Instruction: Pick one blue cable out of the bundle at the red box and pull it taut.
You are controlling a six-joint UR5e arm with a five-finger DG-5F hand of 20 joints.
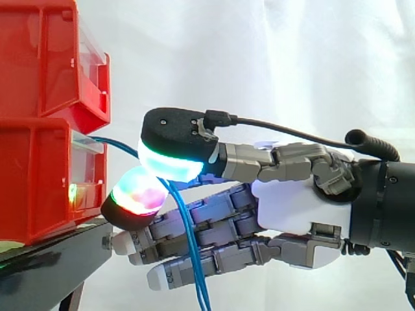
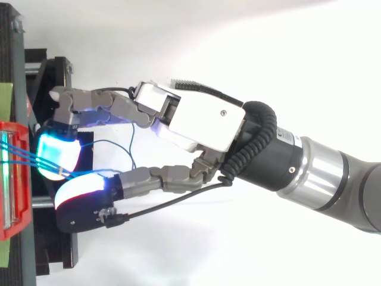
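- The hand (image 1: 292,207) is pinching the blue cables (image 1: 186,233) between two glowing pads (image 1: 170,163), with its other fingers lying nearly straight underneath.
- The cables are running from the lower red bin (image 1: 39,181) through that pinch, then hanging down.
- Judging by this, the grasp is made and the pulling taut is not yet done.
- The next move is calling for a firm pinch while drawing away from the bin, and probably for shedding a strand.
- I am counting two stacked red bins (image 1: 45,65), two blue strands hanging below the hand, and one hand.

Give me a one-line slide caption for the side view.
Robot hand pinches blue cables between glowing pads beside stacked red bins, strands trailing downward.
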